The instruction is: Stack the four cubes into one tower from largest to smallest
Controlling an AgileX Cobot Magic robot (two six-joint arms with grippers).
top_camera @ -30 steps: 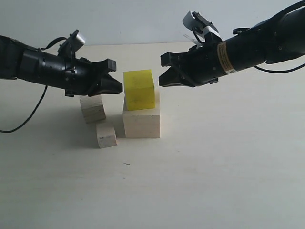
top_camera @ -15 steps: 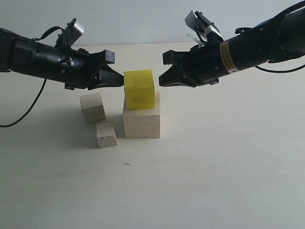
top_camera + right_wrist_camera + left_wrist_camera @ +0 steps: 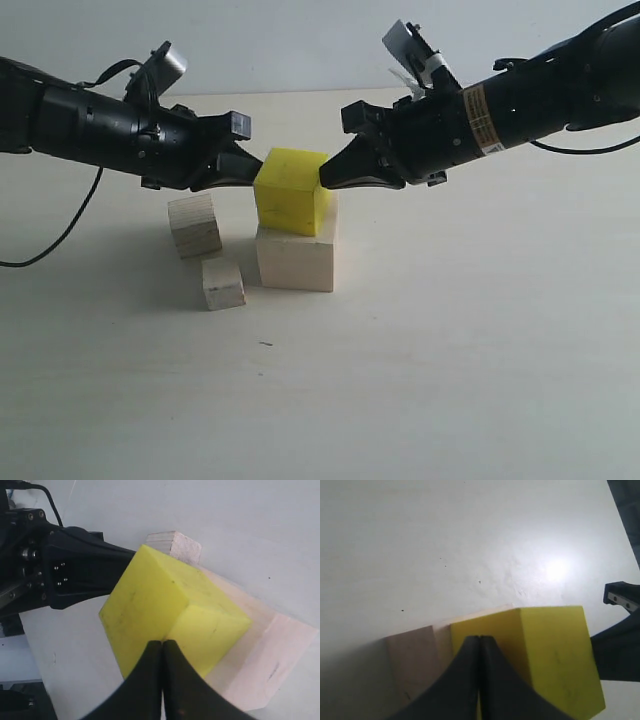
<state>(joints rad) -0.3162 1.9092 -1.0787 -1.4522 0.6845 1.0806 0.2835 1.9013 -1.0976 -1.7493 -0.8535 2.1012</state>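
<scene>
Both hands have closed in. The left hand (image 3: 246, 172) and the right hand (image 3: 332, 178) are each pinched fully shut and holding nothing, and their tips now press on opposite sides of the bright yellow medium cube (image 3: 290, 192). A second ago there was a gap on either side.

The cube twisted under the push, so a corner now faces the outside camera where a flat face did before. It's still on the large pale wood cube (image 3: 296, 260) right below the hands. My guess is this is a squeeze-to-align nudge that's left it more skewed than squared.

That's two levels up and two to go. The smaller layered-grain plywood cube (image 3: 194, 226) sits on the tabletop (image 3: 450, 350) under the left hand, with the smallest pale wood cube (image 3: 223, 283) just past it.

The right wrist view shows the right tip landing on an upright edge of the yellow cube, not on a flat face. The left wrist view has the left tip on a side face. Only the outside view shows both loose cubes.
</scene>
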